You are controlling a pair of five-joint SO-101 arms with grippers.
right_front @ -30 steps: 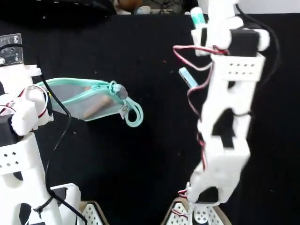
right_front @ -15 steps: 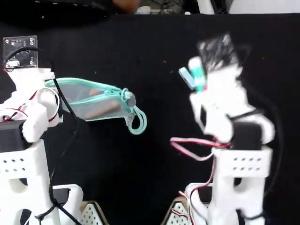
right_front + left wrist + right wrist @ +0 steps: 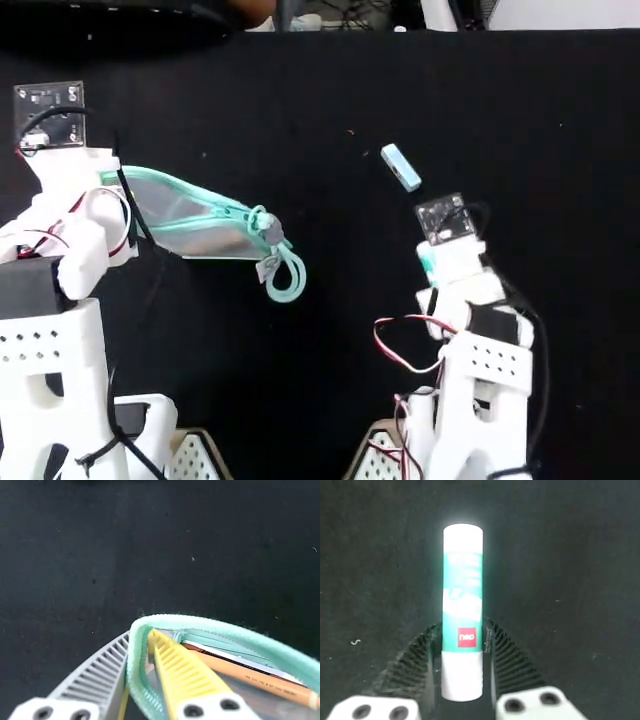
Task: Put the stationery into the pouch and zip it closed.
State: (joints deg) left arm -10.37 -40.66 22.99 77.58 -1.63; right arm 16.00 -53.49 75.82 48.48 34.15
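Well, the black table (image 3: 330,90) spreads under both my arms. At its left side my left gripper (image 3: 140,637) pinches the rim of the mint-green pouch (image 3: 195,215), with the yellow finger inside the open mouth and the grey one outside. A ring pull (image 3: 285,275) hangs off the pouch's far end. An orange pencil (image 3: 250,677) lies inside. Toward the right, my right gripper (image 3: 461,626) is clamped around the lower part of a green-and-white glue stick (image 3: 463,605). A small pale-blue block (image 3: 401,167) lies on the table just beyond, well apart from the pouch.
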